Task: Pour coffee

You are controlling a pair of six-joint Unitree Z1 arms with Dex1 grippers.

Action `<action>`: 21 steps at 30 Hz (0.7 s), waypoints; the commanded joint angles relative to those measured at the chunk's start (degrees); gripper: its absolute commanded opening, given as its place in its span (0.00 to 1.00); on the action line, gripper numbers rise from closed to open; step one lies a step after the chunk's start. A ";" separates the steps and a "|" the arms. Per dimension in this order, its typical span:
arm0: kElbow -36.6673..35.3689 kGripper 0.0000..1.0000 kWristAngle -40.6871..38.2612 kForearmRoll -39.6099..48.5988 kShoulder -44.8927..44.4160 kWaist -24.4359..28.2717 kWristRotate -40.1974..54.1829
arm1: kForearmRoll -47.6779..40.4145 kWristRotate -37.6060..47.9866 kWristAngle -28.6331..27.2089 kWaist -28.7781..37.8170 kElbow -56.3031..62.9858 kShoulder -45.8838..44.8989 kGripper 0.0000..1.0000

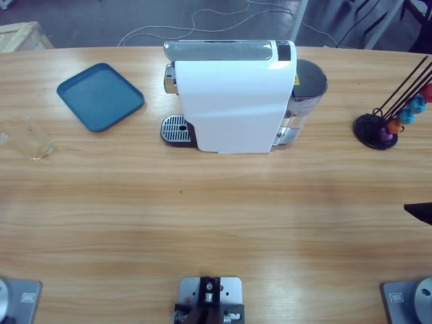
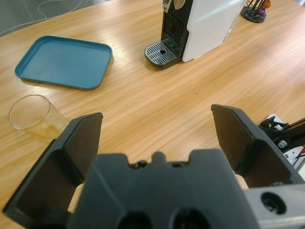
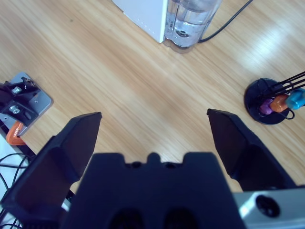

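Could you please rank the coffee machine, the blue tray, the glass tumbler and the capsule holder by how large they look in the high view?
1. Coffee machine, clearly the largest.
2. Blue tray.
3. Capsule holder, counting its wire rods.
4. Glass tumbler, smallest, though close to the holder's base alone.

Tray (image 1: pixel 100 96) between tumbler (image 1: pixel 28 139) and machine (image 1: pixel 233 94)

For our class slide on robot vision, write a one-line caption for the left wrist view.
Open left gripper faces a clear tumbler, blue tray and white coffee machine on the wooden table.
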 commanded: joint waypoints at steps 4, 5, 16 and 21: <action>0.53 1.00 0.17 0.18 0.95 0.49 0.59 | 0.03 0.51 -0.91 -0.31 0.90 1.76 1.00; 0.54 1.00 0.17 0.18 0.93 0.49 0.61 | 0.01 0.51 -0.91 -0.31 0.90 1.83 1.00; 0.00 1.00 -0.45 -0.47 4.42 0.49 0.49 | 0.01 0.51 -0.93 -0.31 0.90 1.74 1.00; -4.57 1.00 1.05 -3.71 12.69 0.49 2.75 | 0.04 0.51 -0.93 -0.31 0.90 1.83 1.00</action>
